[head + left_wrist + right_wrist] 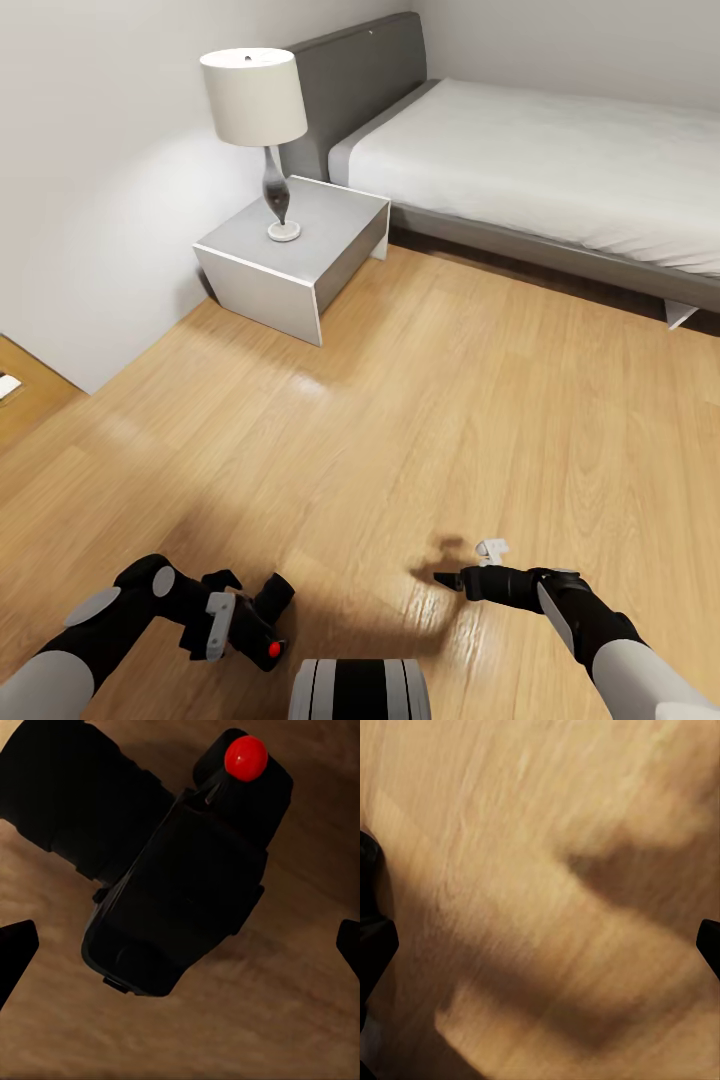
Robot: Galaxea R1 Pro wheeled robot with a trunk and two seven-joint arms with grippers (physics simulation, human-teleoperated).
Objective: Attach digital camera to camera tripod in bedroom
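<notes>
The robot is standing in the bedroom, on the wood floor [420, 400], and looking down over both its arms. The left gripper [262, 625] is open and empty above the digital camera [268, 618], low in front of the robot. From the left wrist view the digital camera [176, 877] is sitting beyond the fingers [15, 945], which are looking wide apart and are not touching it. Its red button [246, 757] is showing at one end.

The right gripper [452, 578] is pointing out over the floor with nothing in it. I cannot tell how far its fingers [375, 945] are open.

A bed [560, 160] and a small night table [300, 250] with a lamp [258, 110] are sitting ahead.

I think the camera is small, hard and fairly light, with smooth sides that could slip. It could break if dropped. Holding it by the boxy body, away from the round lens part, is looking safest to me.
</notes>
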